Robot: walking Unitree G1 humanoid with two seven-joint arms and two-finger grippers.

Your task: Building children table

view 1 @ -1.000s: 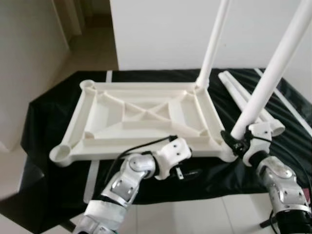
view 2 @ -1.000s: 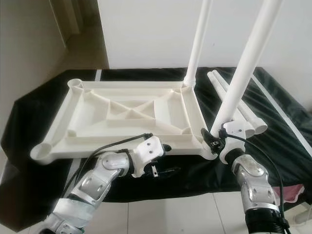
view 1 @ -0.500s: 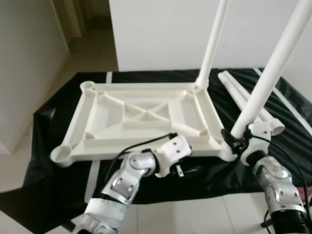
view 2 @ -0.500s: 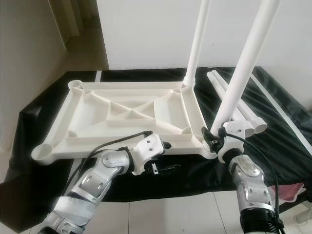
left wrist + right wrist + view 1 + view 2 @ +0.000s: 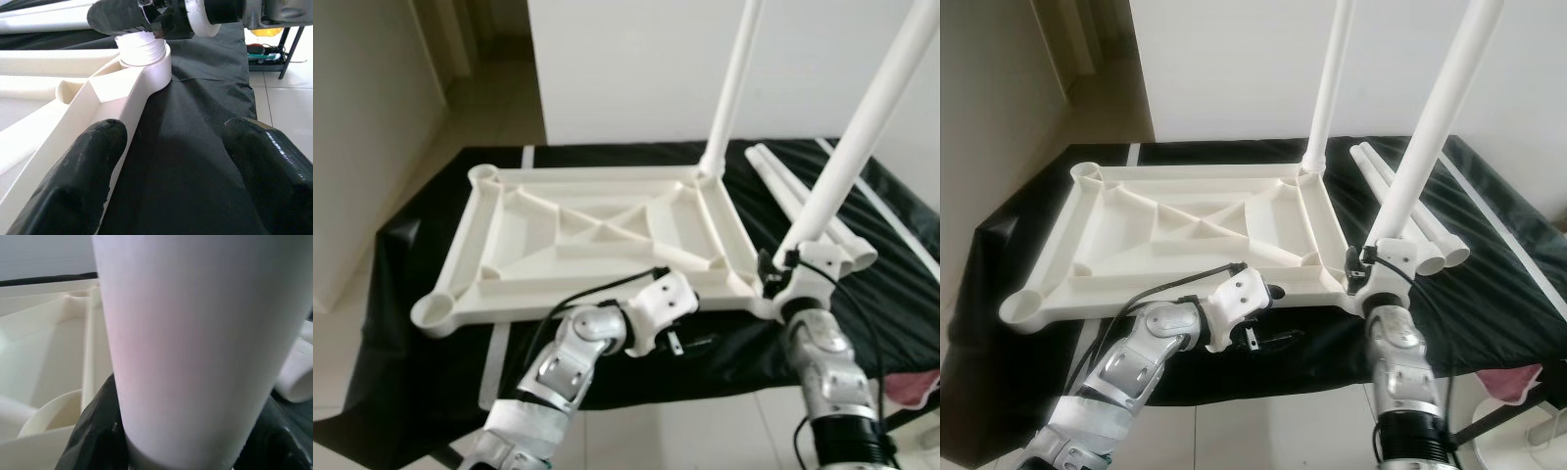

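On a black cloth spread over the table, the upturned white plastic tabletop lies while the right gripper clamps a white tubular leg upright in its near-right corner socket, apparently to seat it, the left gripper waiting spread wide beside the near edge.

Two jointed silver arms, white wrist housings, black cables, black-fingered left pincer.

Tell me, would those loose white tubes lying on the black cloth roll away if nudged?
Probably: the loose tubes are round and smooth, so a sideways nudge would likely roll them. The soft black cloth may slow them. They look hollow, so likely light.
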